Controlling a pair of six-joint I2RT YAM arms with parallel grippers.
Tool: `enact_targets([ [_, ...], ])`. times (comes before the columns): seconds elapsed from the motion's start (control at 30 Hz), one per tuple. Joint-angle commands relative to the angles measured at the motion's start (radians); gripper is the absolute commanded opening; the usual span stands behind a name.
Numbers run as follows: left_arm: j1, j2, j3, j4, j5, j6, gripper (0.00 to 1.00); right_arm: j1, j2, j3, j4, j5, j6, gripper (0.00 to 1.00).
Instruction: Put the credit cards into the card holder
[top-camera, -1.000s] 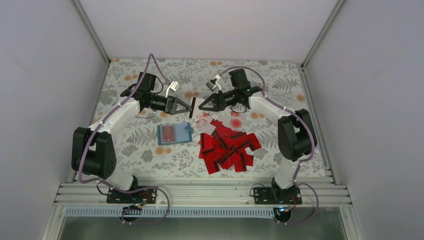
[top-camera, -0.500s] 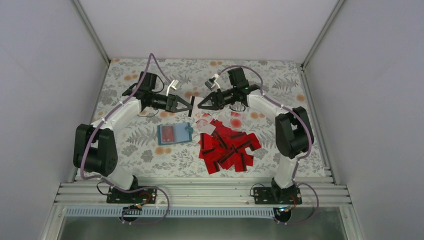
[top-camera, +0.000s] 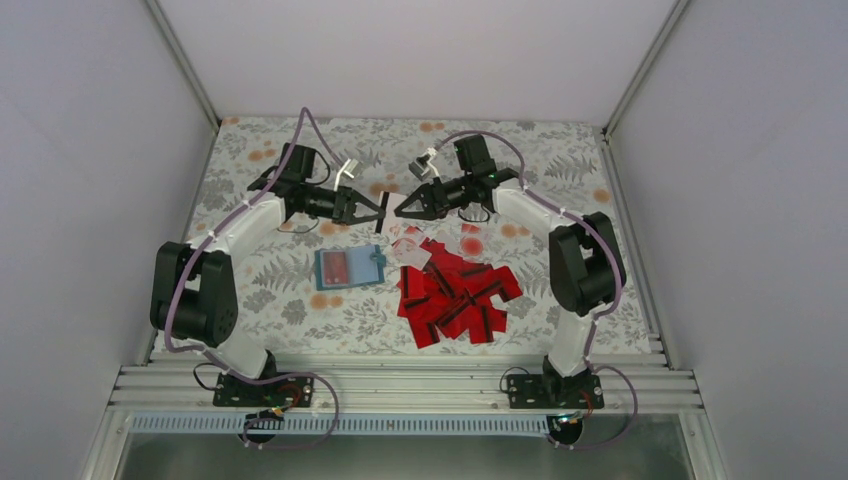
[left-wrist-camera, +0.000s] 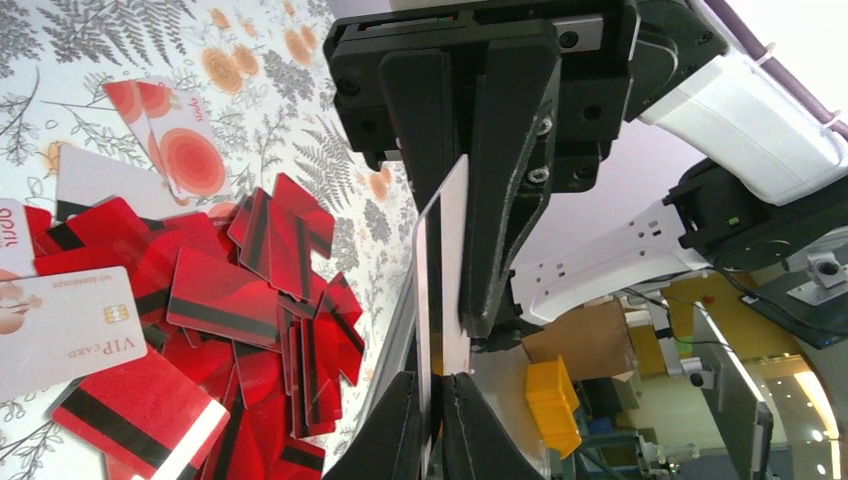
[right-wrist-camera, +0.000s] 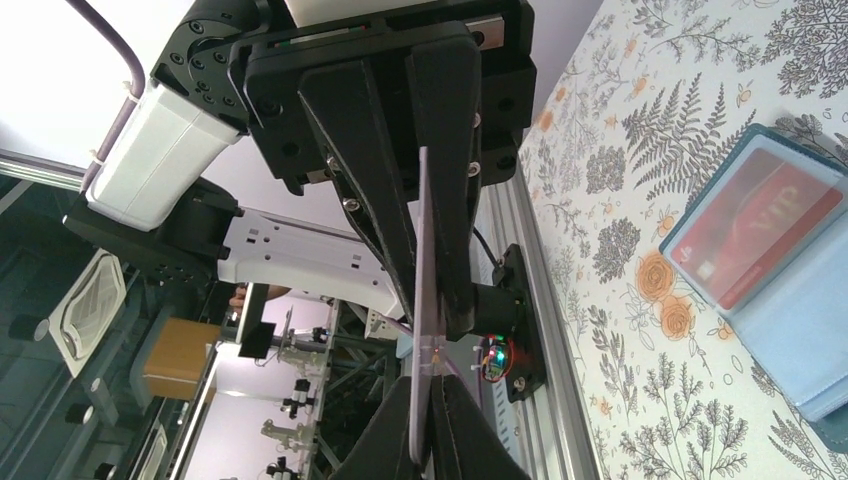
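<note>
Left hand (top-camera: 377, 210) now closed, pinching card (left-wrist-camera: 452, 270)

1. The table (top-camera: 300, 320) is covered with a grey cloth printed with ferns and orange flowers.
2. The card holder (top-camera: 371, 268) lies open on it, left of centre, with a red card (top-camera: 342, 266) in its clear pocket.
3. Just to the right, the credit cards (top-camera: 455, 295) lie in an overlapping red heap, with a few white-faced ones (top-camera: 413, 252) at its far edge.

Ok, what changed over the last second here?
The left gripper moved in toward the right gripper and closed on the card that the right one holds in the air; both now pinch it. The right gripper stayed shut on it. The card holder and red card pile did not move.
</note>
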Motion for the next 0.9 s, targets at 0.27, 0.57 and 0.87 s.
enact_targets([
  [0.27, 0.032, -0.066, -0.094, 0.041, -0.121, -0.082, 0.02, 0.017, 0.043, 0.076, -0.108, 0.059, -0.044, 0.30],
  [0.57, 0.176, -0.238, -0.348, -0.044, -0.338, -0.084, 0.02, 0.023, 0.049, 0.047, -0.155, 0.239, -0.029, 0.49],
  [0.87, 0.204, -0.279, -0.407, -0.158, -0.514, -0.031, 0.02, 0.092, 0.095, 0.054, -0.201, 0.320, -0.045, 0.48],
])
